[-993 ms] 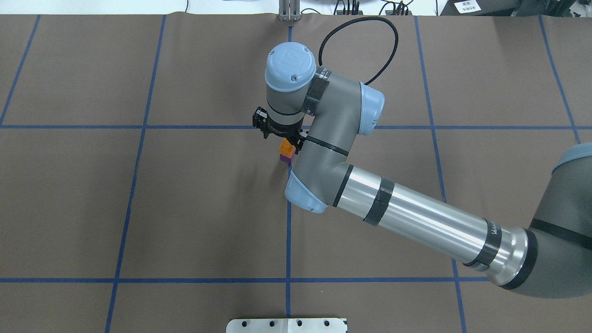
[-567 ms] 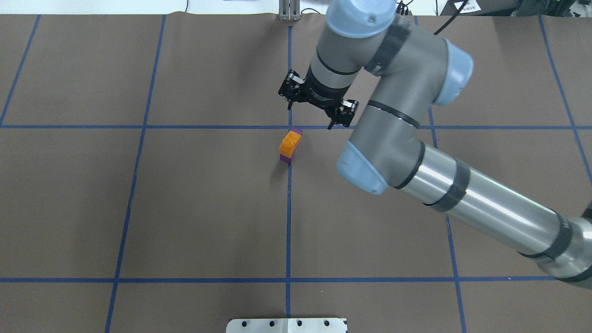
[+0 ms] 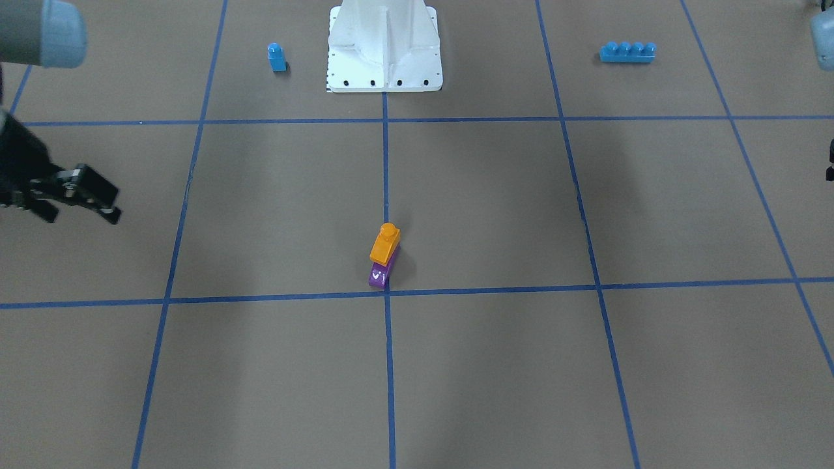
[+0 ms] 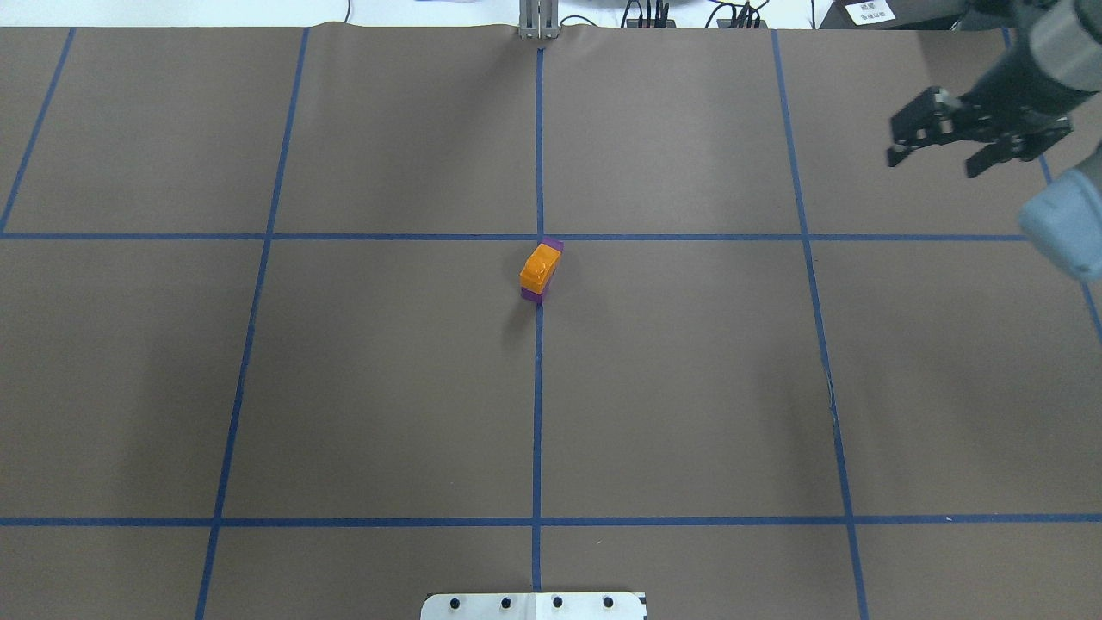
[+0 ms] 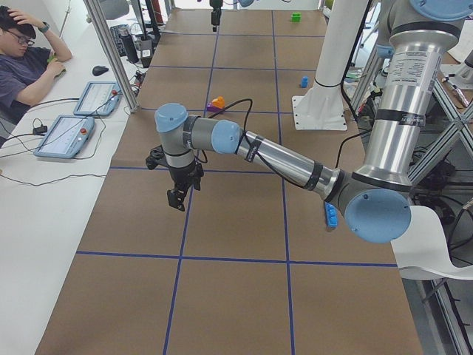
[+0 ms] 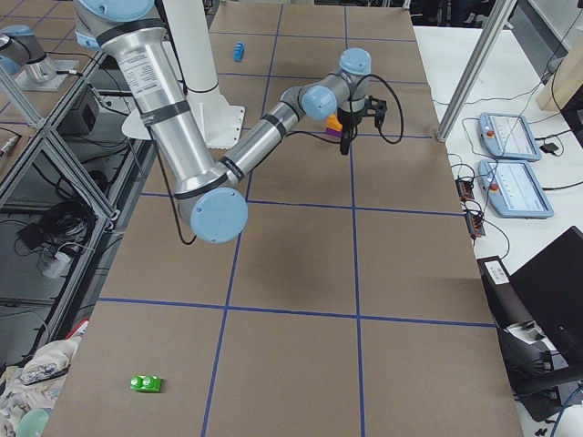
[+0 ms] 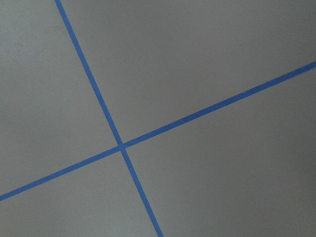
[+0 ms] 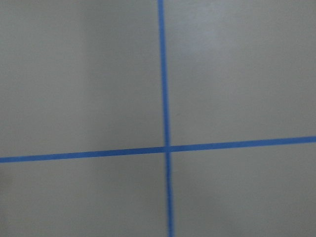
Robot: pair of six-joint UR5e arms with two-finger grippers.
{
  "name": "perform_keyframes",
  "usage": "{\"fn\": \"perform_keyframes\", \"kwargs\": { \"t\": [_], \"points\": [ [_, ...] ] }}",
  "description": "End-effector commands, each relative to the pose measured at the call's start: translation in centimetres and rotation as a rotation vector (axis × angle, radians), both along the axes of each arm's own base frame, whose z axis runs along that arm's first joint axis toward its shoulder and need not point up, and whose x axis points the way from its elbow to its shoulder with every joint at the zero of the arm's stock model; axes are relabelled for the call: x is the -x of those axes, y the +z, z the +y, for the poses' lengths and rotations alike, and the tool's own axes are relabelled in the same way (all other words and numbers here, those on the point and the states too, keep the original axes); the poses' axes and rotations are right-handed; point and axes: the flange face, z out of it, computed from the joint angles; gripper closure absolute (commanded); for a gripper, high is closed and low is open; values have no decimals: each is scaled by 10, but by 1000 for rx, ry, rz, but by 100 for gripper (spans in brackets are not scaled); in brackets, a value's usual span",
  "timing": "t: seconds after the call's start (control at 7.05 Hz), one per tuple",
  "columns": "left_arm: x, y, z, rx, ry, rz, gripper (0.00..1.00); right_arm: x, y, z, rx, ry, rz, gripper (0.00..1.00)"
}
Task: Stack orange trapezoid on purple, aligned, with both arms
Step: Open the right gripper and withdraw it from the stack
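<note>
Jaws of R gripper [image 4: 937, 162] stand wide apart w/ nothing btwn them, upper right of overhead view, well apart from the bricks. L gripper [image 5: 177, 198] shows properly only in ext. left view, mid-left, over the table [image 4: 344, 387]; can't tell if its jaws are apart or together.

Frame centre: orange trapezoid [image 4: 540, 265] sits on purple [image 3: 380, 275], stud up, just beside a blue tape crossing [image 4: 539, 237].

Front view: small blue brick [image 3: 277, 57] upper left, white base [image 3: 384, 52] top centre, long blue brick [image 3: 627, 52] upper right, all well apart from stack.

Ext. right view: R gripper overlaps stack, hiding part of it; green brick [image 6: 146, 383] lower left.

Ext. left view: operator [image 5: 26, 63] w/ pendants [image 5: 63, 137], upper left.
</note>
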Motion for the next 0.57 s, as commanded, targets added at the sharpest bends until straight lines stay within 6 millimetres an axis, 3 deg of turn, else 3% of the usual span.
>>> {"fn": "perform_keyframes", "kwargs": {
  "t": [0.0,0.14,0.28,0.43],
  "points": [
    [18,13,4,16,-32,2,0,-132,145,-13,-75,-122,60,0],
    [31,32,17,46,-51,0,0,-165,204,4,-77,-175,77,0],
    [51,48,31,77,-87,1,0,-174,241,31,-40,-190,84,0],
    [68,63,43,51,-48,-1,0,-189,264,54,0,-162,79,0]
  ]
}}
